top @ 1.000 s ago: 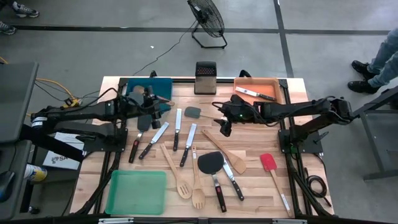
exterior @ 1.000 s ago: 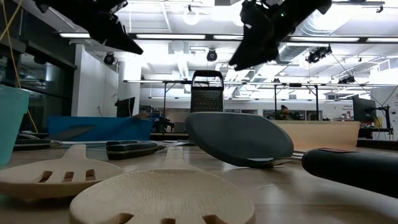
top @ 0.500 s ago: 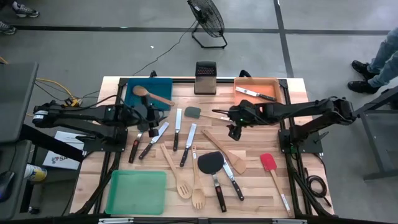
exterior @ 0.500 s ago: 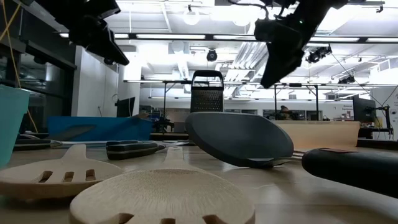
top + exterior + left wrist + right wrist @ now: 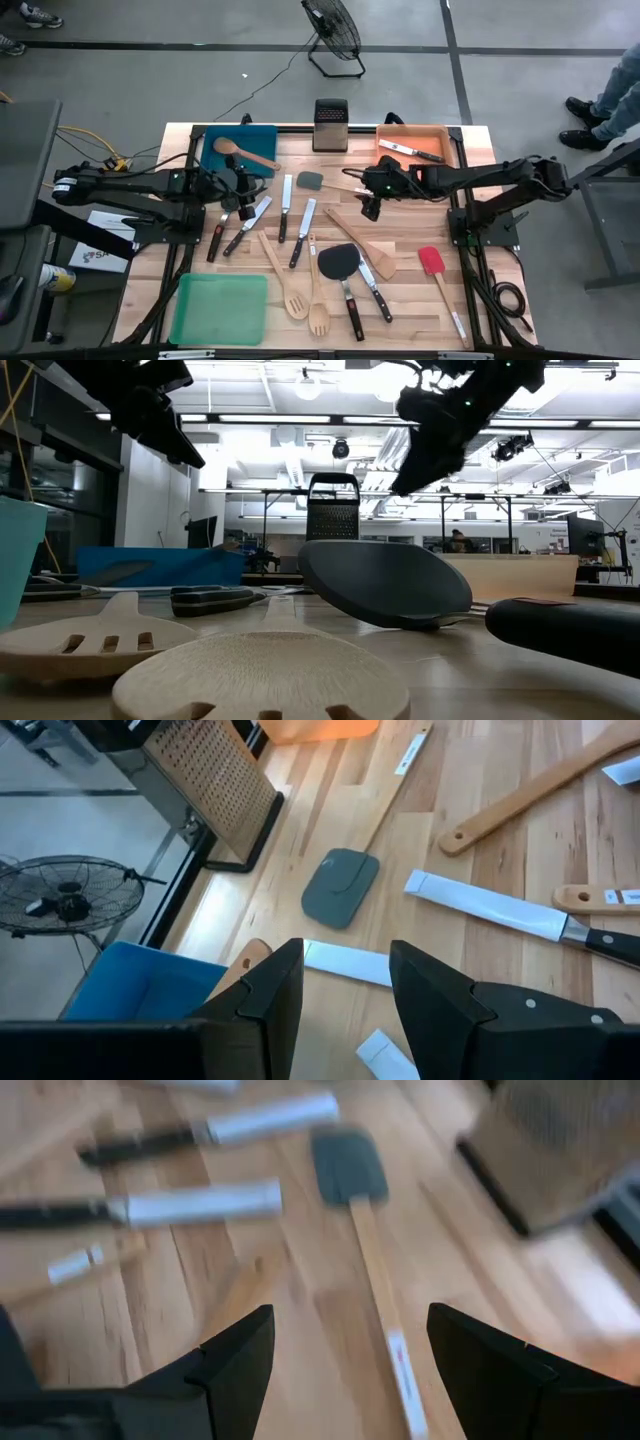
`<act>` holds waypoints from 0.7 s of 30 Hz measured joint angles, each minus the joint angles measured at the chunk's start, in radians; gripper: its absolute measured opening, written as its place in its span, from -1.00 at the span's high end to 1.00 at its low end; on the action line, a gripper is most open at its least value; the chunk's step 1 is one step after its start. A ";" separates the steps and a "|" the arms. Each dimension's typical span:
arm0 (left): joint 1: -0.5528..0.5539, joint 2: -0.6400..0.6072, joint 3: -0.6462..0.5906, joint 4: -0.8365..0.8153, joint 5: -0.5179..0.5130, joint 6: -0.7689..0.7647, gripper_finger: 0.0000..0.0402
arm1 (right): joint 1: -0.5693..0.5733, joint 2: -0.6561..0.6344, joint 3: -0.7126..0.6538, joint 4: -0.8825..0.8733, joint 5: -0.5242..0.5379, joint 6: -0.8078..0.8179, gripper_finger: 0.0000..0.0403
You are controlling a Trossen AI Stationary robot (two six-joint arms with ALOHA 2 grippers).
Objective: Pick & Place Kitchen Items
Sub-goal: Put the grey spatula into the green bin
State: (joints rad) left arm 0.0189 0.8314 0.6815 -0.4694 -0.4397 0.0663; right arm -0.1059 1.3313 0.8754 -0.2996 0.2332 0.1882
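The kitchen items lie scattered on the wooden table. A wooden spoon [image 5: 240,152] lies in the blue tray [image 5: 262,135] and a black-handled knife [image 5: 410,151] in the orange tray [image 5: 440,135]. My left gripper [image 5: 240,192] [image 5: 345,990] hovers open and empty just in front of the blue tray, above the knives [image 5: 245,225]. My right gripper [image 5: 370,205] [image 5: 350,1350] hovers open and empty above the wooden handle [image 5: 380,1280] of the grey spatula [image 5: 310,181] [image 5: 348,1165]. Both grippers show dark and high in the low view.
More knives [image 5: 285,205] [image 5: 302,230], a black spatula [image 5: 340,262], a red spatula [image 5: 431,262], slotted wooden spoons [image 5: 293,298] and a wooden spatula [image 5: 360,238] lie mid-table. A green tray [image 5: 218,308] sits near left, a metal grater [image 5: 329,124] at the far edge.
My left gripper has drawn back from over the blue tray toward the table's near edge and turned slightly, staying open. The wooden spoon, which it covered before, now shows lying in the tray.
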 joint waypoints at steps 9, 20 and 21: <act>0.000 0.000 0.000 0.003 0.002 -0.017 0.27 | -0.107 0.118 -0.002 0.314 -0.168 -0.082 -0.26; 0.000 0.000 0.000 0.005 0.002 -0.023 0.27 | -0.191 0.393 0.278 0.128 -0.264 -0.218 -0.26; 0.000 0.000 0.000 0.005 0.002 -0.023 0.27 | -0.196 0.415 0.306 0.099 -0.265 -0.237 -0.26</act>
State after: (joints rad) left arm 0.0189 0.8318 0.6815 -0.4641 -0.4375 0.0431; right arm -0.3023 1.7464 1.1810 -0.2010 -0.0320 -0.0492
